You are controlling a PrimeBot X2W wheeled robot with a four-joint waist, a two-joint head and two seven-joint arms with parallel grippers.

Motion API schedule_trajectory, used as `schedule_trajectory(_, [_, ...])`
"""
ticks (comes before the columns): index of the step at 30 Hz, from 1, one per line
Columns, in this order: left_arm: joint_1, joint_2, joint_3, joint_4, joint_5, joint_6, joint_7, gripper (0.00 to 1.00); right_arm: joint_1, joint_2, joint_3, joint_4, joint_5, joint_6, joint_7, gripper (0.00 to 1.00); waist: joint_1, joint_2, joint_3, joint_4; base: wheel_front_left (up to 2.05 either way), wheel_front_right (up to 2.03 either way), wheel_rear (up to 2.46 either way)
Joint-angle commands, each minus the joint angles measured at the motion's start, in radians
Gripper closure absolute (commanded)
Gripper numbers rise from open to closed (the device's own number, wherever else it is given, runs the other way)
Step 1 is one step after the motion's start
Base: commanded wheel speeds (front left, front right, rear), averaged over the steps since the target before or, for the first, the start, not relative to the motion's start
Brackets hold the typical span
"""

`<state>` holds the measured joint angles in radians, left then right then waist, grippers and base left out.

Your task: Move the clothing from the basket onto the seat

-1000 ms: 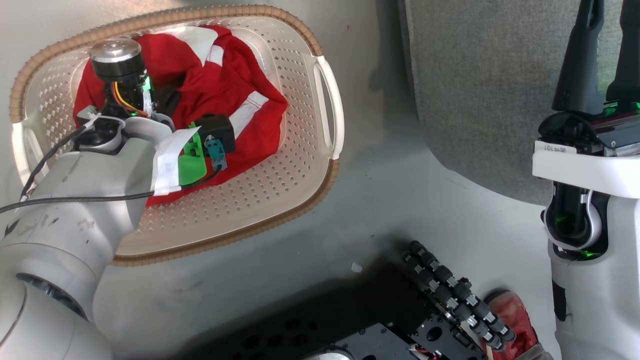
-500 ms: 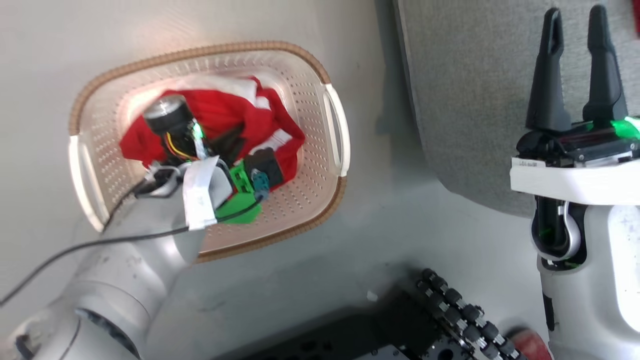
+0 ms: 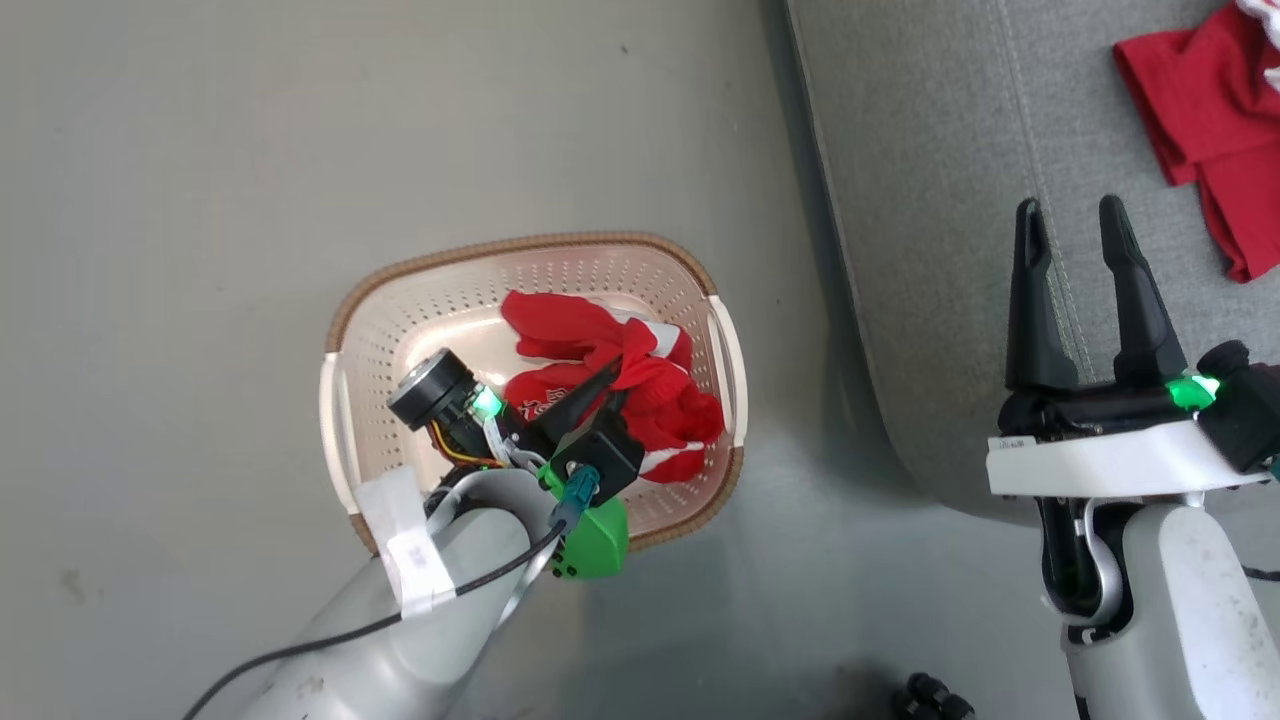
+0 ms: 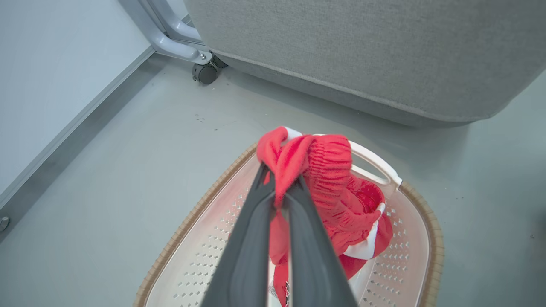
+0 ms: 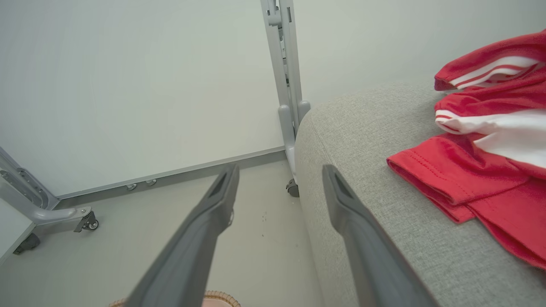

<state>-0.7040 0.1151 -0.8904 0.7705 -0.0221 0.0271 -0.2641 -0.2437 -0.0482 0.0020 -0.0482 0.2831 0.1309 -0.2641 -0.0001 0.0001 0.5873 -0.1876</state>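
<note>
Head view: the left claw (image 3: 608,378) reaches into the basket (image 3: 372,400), which sits on the floor (image 3: 250,150) just beside the seat (image 3: 950,200); a red piece (image 3: 600,345) of clothing is bunched up inside it, and the left arm (image 3: 430,610) hides part of it; its white letters (image 3: 530,407) are too small to read; the right claw (image 3: 1070,212) is spread wide and empty over the seat's edge; a second red piece (image 3: 1210,120) lies on the seat, cut off by the picture's corner

Left wrist view: the left claw is pressed together on a fold of the red piece, right by its stretchy band (image 4: 330,164); the top is held up and the rest hangs down into the basket; I think it is soft, light and floppy, so it will droop and might catch on the rim; the thick band looks like a good spot to pinch; the claw hides the lowest part

Right wrist view: the right claw stands apart near the seat's corner; the second red piece, with white stripes (image 5: 490,70), lies loose on top; its far side is cut off
</note>
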Motion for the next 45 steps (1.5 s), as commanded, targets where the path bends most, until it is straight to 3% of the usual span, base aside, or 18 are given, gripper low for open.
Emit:
schedule_trajectory(1, [0.051, 0.012, 0.016, -0.045, -0.027, 0.01, 0.0, 1.0, 0.036, -0.004, 0.002, 0.008, -0.004, 0.0, 0.0, 0.0, 0.0001, -0.0001, -0.22, 0.12, 0.0, 0.0, 0.0])
schedule_trajectory(11, [0.246, 0.039, 0.125, -0.319, -0.103, 0.059, 0.0, 1.0, 0.169, -0.004, 0.005, 0.045, -0.009, 0.0, 0.0, 0.0, 0.0001, -0.0001, -0.428, 0.166, 0.0, 0.0, 0.0])
schedule_trajectory(22, [0.343, 0.046, 0.234, -0.53, -0.101, 0.086, 0.0, 1.0, 0.276, -0.003, 0.036, 0.059, -0.003, 0.0, 0.0, 0.0, 0.0001, -0.0001, -0.558, 0.172, 0.0, 0.0, 0.0])
schedule_trajectory(33, [0.317, 0.017, 0.284, -0.669, -0.068, 0.044, 0.0, 1.0, 0.262, -0.004, 0.189, 0.067, -0.057, 0.0, 0.0, 0.0, 0.0001, -0.0001, -0.574, 0.176, 0.0, 0.0, 0.0])
schedule_trajectory(45, [0.25, -0.036, 0.22, -0.684, -0.043, -0.023, 0.0, 1.0, 0.175, -0.02, 0.376, 0.106, -0.053, 0.0, 0.0, 0.0, 0.0001, -0.0001, -0.547, 0.187, 0.0, 0.0, 0.0])
